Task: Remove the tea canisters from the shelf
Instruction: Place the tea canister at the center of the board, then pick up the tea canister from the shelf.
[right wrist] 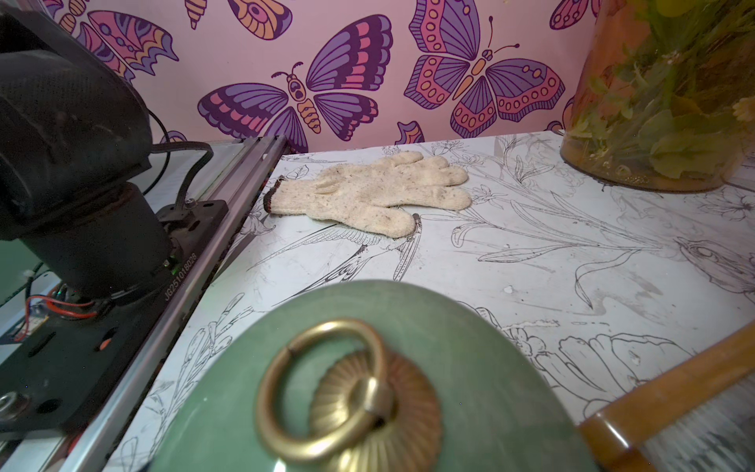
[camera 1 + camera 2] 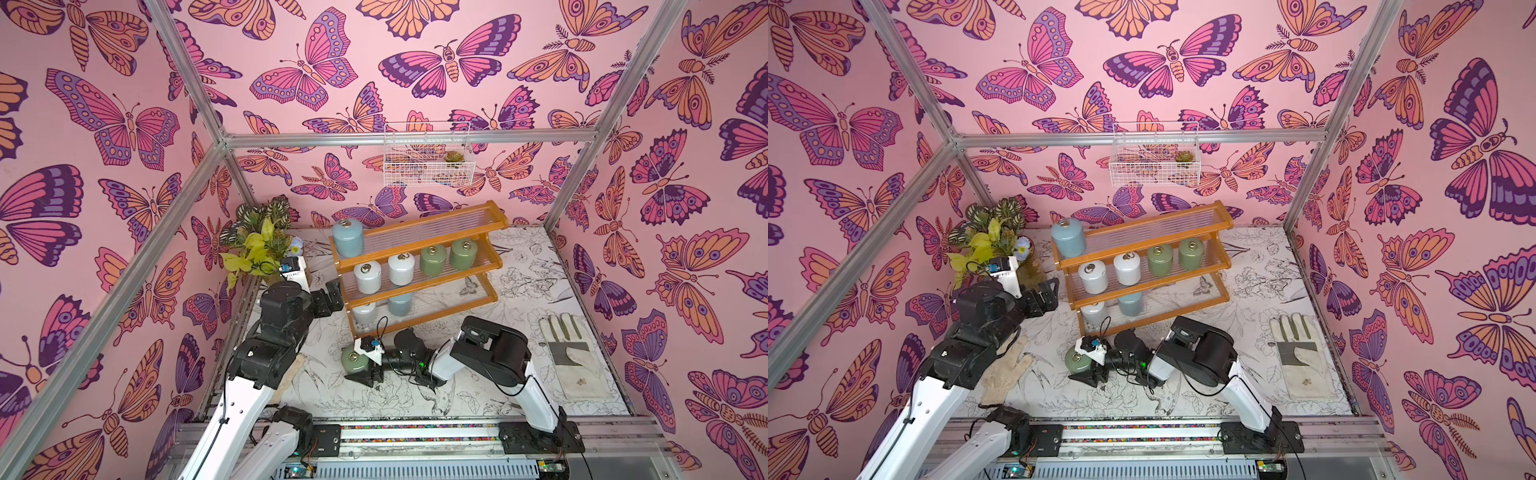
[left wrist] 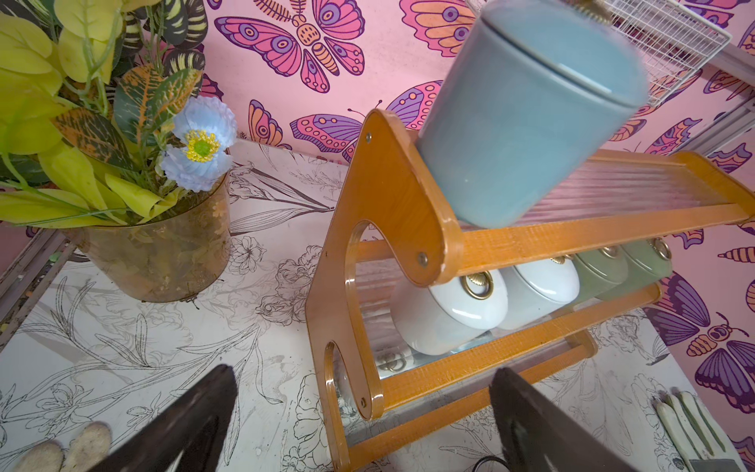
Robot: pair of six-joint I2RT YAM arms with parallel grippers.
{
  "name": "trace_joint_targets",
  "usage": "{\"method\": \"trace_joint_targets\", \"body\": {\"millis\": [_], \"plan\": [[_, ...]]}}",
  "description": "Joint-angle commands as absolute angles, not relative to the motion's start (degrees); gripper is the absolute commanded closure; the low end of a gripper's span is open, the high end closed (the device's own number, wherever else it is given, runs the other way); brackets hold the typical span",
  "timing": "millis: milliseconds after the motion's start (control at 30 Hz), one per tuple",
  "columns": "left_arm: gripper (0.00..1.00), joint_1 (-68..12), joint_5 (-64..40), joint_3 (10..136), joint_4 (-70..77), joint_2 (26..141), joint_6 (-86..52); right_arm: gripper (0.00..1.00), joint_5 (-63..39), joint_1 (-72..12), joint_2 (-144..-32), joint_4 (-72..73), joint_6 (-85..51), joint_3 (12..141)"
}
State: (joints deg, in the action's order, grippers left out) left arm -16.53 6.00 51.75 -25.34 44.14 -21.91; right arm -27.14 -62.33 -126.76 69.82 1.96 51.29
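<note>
Sage green canister [image 2: 350,360] off the shelf [image 2: 496,218], clamped in your right tool [image 2: 360,362].

Your right tool grips it by the body, jaws either side, just in front of the shelf's bottom tier and low over the printed surface [image 2: 519,291]; whether it touches the surface cannot be confirmed. Seven canisters stand on the shelf. A light blue canister [image 2: 347,237] is at the top tier's left end. Two white canisters [image 2: 367,276] [image 2: 401,268] and two green canisters [image 2: 433,259] [image 2: 463,252] are on the middle tier. A third white canister [image 2: 365,311] and a second blue canister [image 2: 400,305] sit on the bottom tier, seen through ribbed plastic. Your left tool [image 2: 332,297] hangs beside the shelf's left end, fingers apart, holding nothing. Further out are a vase [image 3: 163,253] of leaves at the back left, a knit glove [image 2: 1007,368] under the left arm and a pale work glove [image 2: 575,357] near the right edge.
</note>
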Motion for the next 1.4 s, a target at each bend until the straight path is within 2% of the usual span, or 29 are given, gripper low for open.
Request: {"method": "trace_joint_targets", "body": {"millis": [0,33,67,400,567,733,933,1133,1367], "plan": [[0.0,-16.75,6.54,50.62,-24.95,43.25,-21.11,0.16,-27.87,-62.52,-125.98,67.84,3.4,51.69],[0.0,-16.78,6.59,50.69,-24.93,43.27,-21.01,0.11,-27.92,-62.49,-125.44,66.91,3.59,51.68],[0.0,-16.71,6.59,50.71,-24.95,43.26,-21.01,0.0,-28.15,-62.45,-124.88,66.0,3.6,51.77],[0.0,-16.7,6.32,50.89,-24.81,43.32,-21.0,0.01,-28.49,-60.74,-117.62,63.23,3.35,51.12],[0.0,-16.75,7.39,51.31,-24.86,42.95,-20.88,0.01,-28.25,-58.99,-109.21,61.65,4.14,47.09],[0.0,-16.7,9.08,51.79,-24.69,42.52,-20.09,0.01,-28.17,-58.62,-98.03,49.46,10.07,46.81],[0.0,-16.7,11.05,51.18,-24.1,41.61,-20.2,0.01,-19.76,-58.61,-88.22,36.7,14.61,52.8],[0.0,-16.68,10.87,49.93,-23.46,40.04,-20.83,0.01,-10.29,-57.31,-84.99,25.03,15.56,63.95],[0.0,-16.54,8.73,50.14,-23.79,38.68,-20.27,0.01,-13.59,-49.34,-89.52,19.14,5.28,78.77]]}}
